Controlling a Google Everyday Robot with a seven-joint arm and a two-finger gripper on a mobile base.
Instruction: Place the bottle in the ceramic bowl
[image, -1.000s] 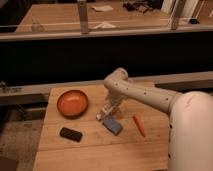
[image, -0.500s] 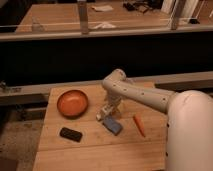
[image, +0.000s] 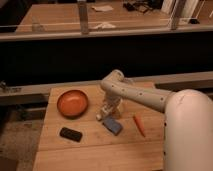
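The ceramic bowl (image: 72, 103) is round and glossy orange with a darker rim. It sits on the left part of the wooden table (image: 95, 147). My gripper (image: 105, 112) hangs from the white arm (image: 131, 94) and is low over the table, just right of the bowl. A small pale slim shape, the bottle (image: 101, 115), shows at the gripper's lower end, between the bowl and the blue block. I cannot tell whether it is held or resting on the table. The bowl's inside looks empty.
A blue rectangular block (image: 113, 125) lies just below and right of the gripper. An orange carrot-like piece (image: 139, 125) lies to its right. A black oblong object (image: 71, 134) lies in front of the bowl. A dark gap and a rail (image: 30, 90) run behind the table.
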